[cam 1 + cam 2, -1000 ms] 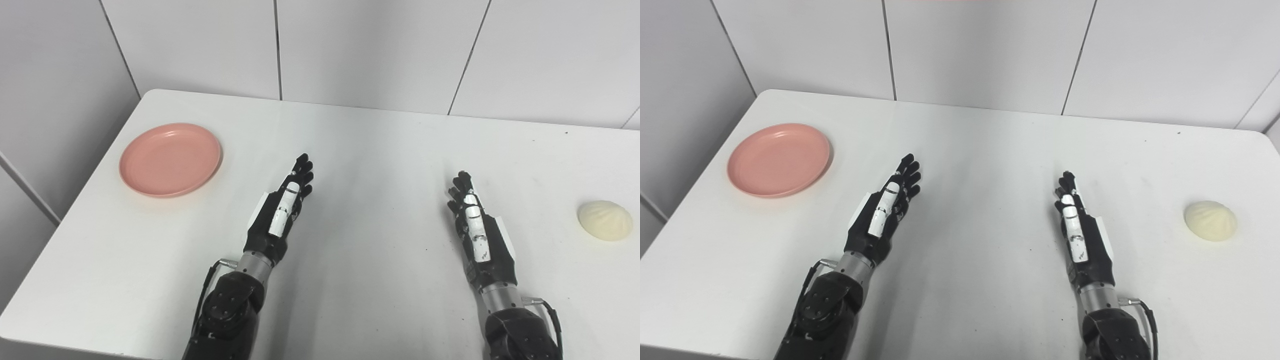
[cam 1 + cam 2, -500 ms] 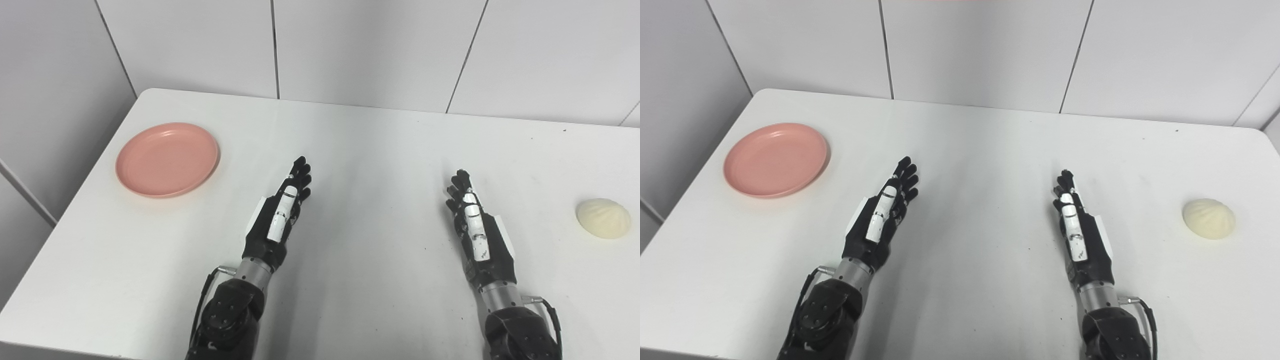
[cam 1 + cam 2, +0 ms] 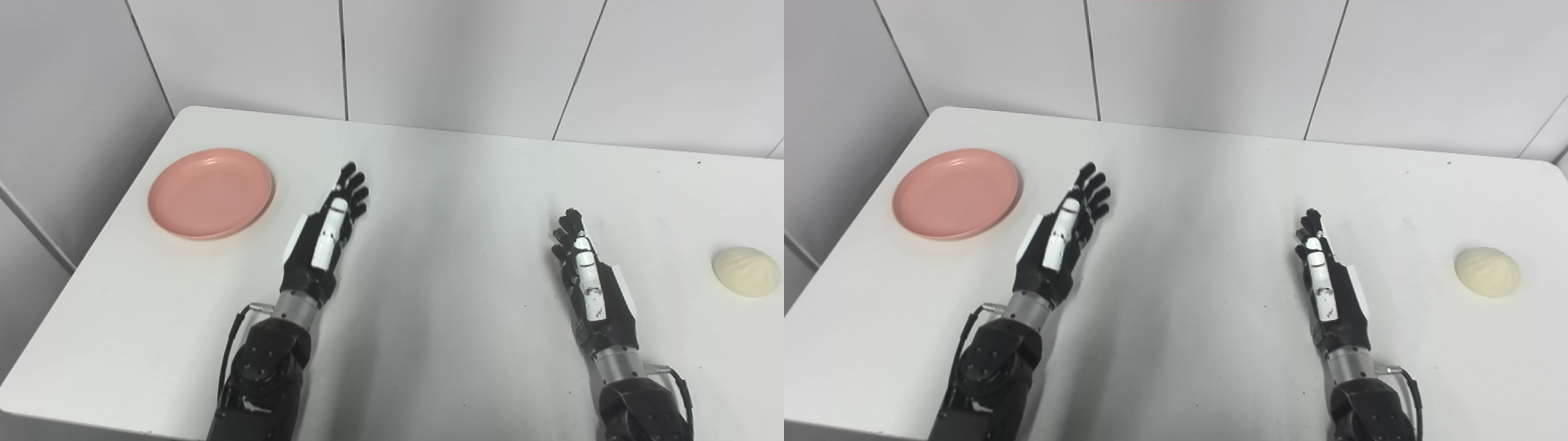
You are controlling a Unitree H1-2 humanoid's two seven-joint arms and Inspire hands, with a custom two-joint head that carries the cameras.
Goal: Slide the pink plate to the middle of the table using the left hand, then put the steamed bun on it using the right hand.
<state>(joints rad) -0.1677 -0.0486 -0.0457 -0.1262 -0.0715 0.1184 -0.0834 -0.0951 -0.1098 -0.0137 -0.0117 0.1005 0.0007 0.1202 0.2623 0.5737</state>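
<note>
The pink plate lies empty at the far left of the white table. My left hand is open and empty, fingers stretched forward, to the right of the plate and apart from it. The pale steamed bun sits near the table's right edge; it also shows in the right eye view. My right hand is open and empty, edge-on above the table, well left of the bun.
Grey wall panels stand right behind the table's far edge. The table's left edge runs close to the plate, with a drop beside it. Bare tabletop lies between the two hands.
My left hand has moved forward and to the left, closer to the plate. The right hand has stayed about where it was. The camera has shifted a little.
</note>
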